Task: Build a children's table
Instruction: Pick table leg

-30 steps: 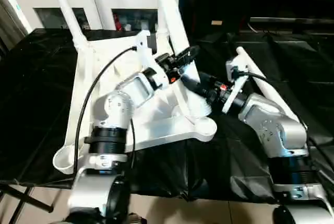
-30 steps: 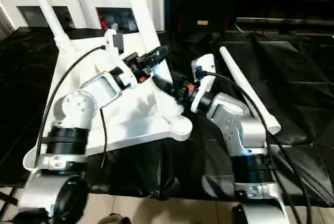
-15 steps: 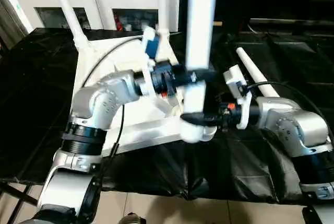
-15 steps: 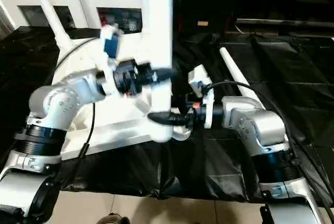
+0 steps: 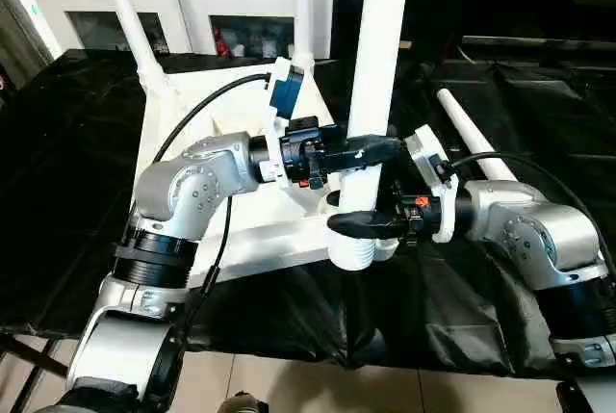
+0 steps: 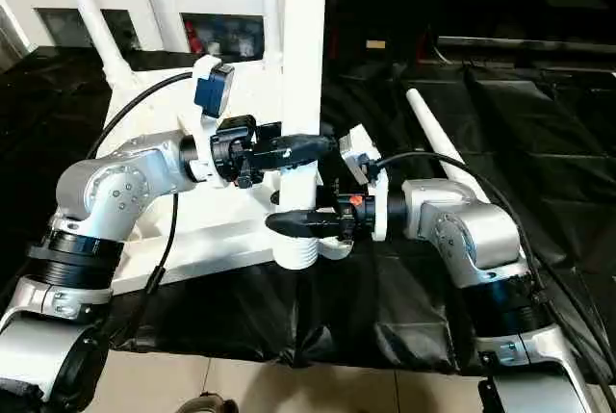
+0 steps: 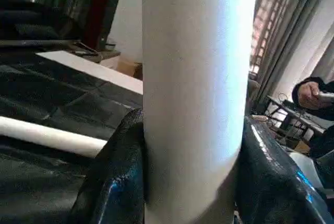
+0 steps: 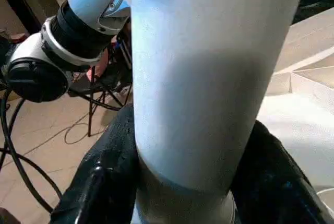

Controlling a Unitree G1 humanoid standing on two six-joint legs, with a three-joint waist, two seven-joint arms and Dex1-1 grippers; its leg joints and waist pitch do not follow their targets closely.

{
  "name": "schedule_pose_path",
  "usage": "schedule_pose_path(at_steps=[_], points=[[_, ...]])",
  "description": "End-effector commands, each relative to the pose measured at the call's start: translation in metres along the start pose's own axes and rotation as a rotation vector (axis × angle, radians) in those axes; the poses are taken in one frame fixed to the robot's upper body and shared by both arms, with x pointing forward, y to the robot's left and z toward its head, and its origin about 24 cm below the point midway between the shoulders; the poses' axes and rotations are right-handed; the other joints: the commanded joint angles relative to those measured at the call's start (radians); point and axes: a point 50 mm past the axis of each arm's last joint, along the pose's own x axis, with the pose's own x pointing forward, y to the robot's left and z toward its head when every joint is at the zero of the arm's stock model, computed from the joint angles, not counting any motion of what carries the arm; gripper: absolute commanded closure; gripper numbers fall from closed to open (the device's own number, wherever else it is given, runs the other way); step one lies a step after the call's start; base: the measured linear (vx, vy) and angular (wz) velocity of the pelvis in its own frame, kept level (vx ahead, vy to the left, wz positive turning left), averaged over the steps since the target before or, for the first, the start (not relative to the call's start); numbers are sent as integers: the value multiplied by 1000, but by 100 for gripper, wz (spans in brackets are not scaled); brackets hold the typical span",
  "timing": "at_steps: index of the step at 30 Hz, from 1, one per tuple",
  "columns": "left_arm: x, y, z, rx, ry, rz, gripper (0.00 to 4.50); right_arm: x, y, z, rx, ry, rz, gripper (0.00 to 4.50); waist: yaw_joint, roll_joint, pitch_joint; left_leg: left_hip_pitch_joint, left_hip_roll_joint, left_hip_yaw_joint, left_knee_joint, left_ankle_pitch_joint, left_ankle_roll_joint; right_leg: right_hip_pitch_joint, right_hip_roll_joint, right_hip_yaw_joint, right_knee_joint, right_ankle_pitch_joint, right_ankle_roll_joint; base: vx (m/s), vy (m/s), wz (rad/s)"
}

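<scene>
At frame centre, our left gripper [image 5: 371, 151] and right gripper [image 5: 361, 224] clamp 1 upright leg [image 5: 377, 57]: seemingly light, stiff, slippery; hold low.

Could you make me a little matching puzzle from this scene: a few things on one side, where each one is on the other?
Things:
1. upright leg
2. loose leg
3. left end effector
4. tabletop

Places:
A. lying flat on the black cloth
B. clamped on the upright leg, higher up
C. held upright over the near corner socket
D. underside up on the black cloth

Pairs: 1-C, 2-A, 3-B, 4-D
</scene>
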Motion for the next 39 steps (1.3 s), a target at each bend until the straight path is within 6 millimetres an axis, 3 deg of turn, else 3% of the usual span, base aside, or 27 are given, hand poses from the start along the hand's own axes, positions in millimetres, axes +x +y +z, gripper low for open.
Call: schedule_pose_path(at_steps=[1, 3, 5, 9, 11, 12, 14, 17, 23, 31, 32, 39], points=[[0, 6, 8, 2, -44, 71, 226, 2, 1, 1, -7, -11, -14, 259, 4, -22, -81, 21, 6, 6, -59, -140, 40, 60, -32, 21, -61, -145, -237, 0, 0, 0], [0, 6, 10, 11, -49, 74, 191, 3, 1, 1, -9, -18, -21, 259, 6, -23, -81, 21, 5, 6, -58, -139, 40, 60, -33, 20, -62, -149, -236, 0, 0, 0], [0, 6, 10, 21, -52, 85, 191, 3, 1, 1, -11, -21, -25, 260, 5, -22, -81, 21, 5, 5, -59, -140, 38, 59, -32, 20, -61, -153, -231, 0, 0, 0], [1, 19, 12, 98, -86, 309, 143, 10, -4, 3, -60, -44, -139, 260, 3, -22, -81, 19, 7, 3, -60, -145, 26, 59, -33, 20, -64, -156, -221, 0, 0, 0], [1, 28, 16, 67, -148, 471, 143, 17, -11, 6, -93, -67, -247, 260, 0, -22, -80, 19, 7, 3, -60, -145, 11, 58, -34, 20, -63, -162, -212, 0, 0, 0], [1, 28, 16, 67, -148, 471, 143, 17, -11, 6, -93, -67, -247, 260, 0, -22, -80, 20, 5, 3, -60, -147, 9, 58, -33, 20, -64, -165, -210, 0, 0, 0], [0, 35, 21, 72, -227, 625, 166, 22, -12, 6, -99, -92, -294, 260, 1, -21, -83, 19, 4, 1, -59, -148, 11, 62, -32, 20, -66, -161, -197, 0, 0, 0], [1, 36, 25, 50, -298, 695, 177, 25, -12, 6, -97, -114, -322, 260, 0, -21, -82, 18, 3, 2, -59, -143, 19, 60, -29, 19, -66, -143, -196, 0, 0, 0], [9, 30, 26, 25, -340, 697, 217, 29, -13, 8, -87, -147, -379, 260, 1, -20, -85, 17, 3, 1, -57, -112, 37, 62, -29, 18, -61, -95, -210, 0, 0, 0], [20, 24, 23, 16, -333, 625, 262, 30, -14, 9, -104, -146, -407, 260, 0, -20, -81, 19, 4, 2, -60, -153, 29, 59, -30, 19, -69, -155, -196, 0, 0, 0], [22, 23, 23, 34, -313, 613, 265, 30, -15, 9, -77, -154, -402, 204, -1, -21, -80, 20, 4, 2, -61, -156, 27, 58, -29, 19, -70, -163, -191, 0, 0, 0], [26, 20, 23, 100, -251, 556, 268, 19, -24, 12, -47, -103, -446, 146, 0, -22, -81, 20, 4, 2, -61, -143, 24, 58, -29, 20, -68, -155, -186, 0, 0, 0]])
